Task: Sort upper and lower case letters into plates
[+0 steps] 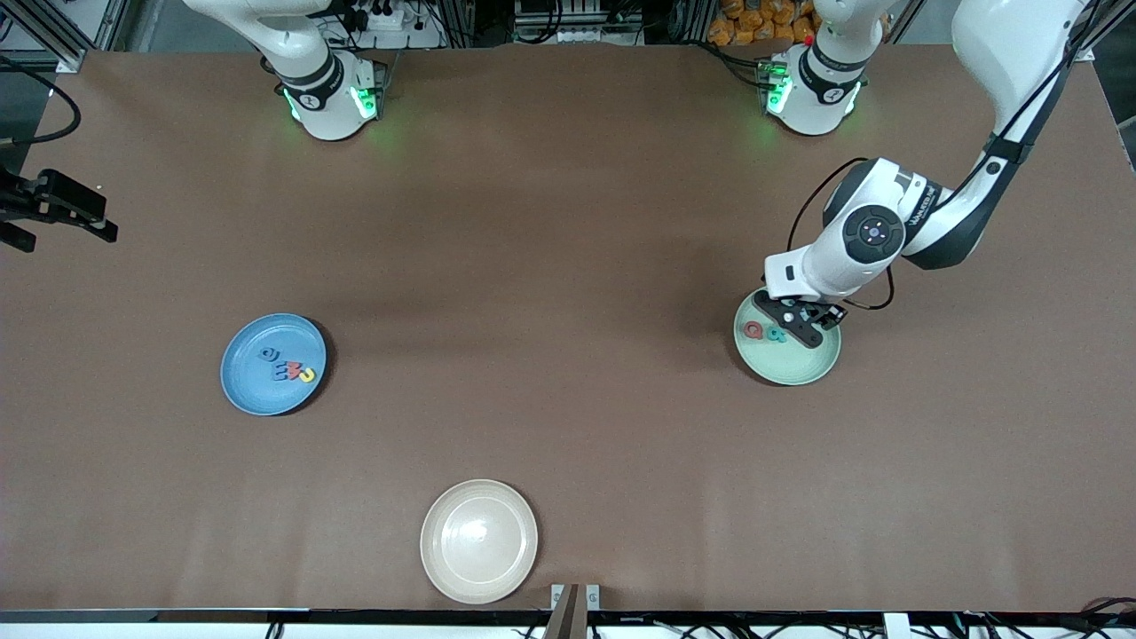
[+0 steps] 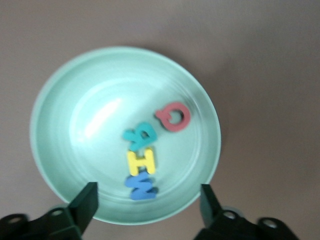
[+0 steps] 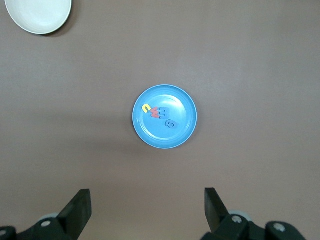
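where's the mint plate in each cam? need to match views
Front: mint plate at the left arm's end, partly under the open left gripper.
Left wrist: fills the frame, four letters in it.
Right wrist: not in it.
Shared landmark: the red letter in the plate.

Open brown table [image 1: 568,266] between three well-separated plates; left end effector [image 1: 803,321] low over mint plate [image 1: 803,368]

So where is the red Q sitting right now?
The red Q lies in the mint green plate at the left arm's end of the table, beside the teal letter, under the open left pincer.
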{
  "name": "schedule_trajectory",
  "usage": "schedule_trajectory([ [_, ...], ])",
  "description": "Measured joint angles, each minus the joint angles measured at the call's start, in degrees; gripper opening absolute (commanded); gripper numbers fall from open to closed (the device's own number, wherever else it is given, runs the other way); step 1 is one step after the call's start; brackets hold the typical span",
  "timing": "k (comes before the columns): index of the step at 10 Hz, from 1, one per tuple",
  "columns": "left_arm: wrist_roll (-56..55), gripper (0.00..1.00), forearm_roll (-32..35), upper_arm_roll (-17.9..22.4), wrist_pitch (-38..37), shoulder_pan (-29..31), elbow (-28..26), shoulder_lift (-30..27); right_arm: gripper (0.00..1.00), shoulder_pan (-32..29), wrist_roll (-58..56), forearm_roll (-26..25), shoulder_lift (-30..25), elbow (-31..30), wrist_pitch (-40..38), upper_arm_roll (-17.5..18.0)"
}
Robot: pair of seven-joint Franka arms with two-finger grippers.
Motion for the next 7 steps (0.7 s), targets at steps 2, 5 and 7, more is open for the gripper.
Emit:
schedule_trajectory([
  [2,-0.06,1.00,-0.40,-0.04,-8.50,0.11,9.49,0.04,1.00,0.00,0.00,0.00,-0.01,0.00,0.00,0.00],
  [5,-0.06,1.00,-1.80,0.08,-19.29,0.25,24.26,0.10,1.00,0.00,0.00,0.00,-0.03,0.02,0.00,0.00],
  [7,-0.06,1.00,-2.75,0.27,-22.83,0.40,30.19,0.29,1.00,0.00,0.00,0.00,-0.10,0.03,0.07,-0.02],
])
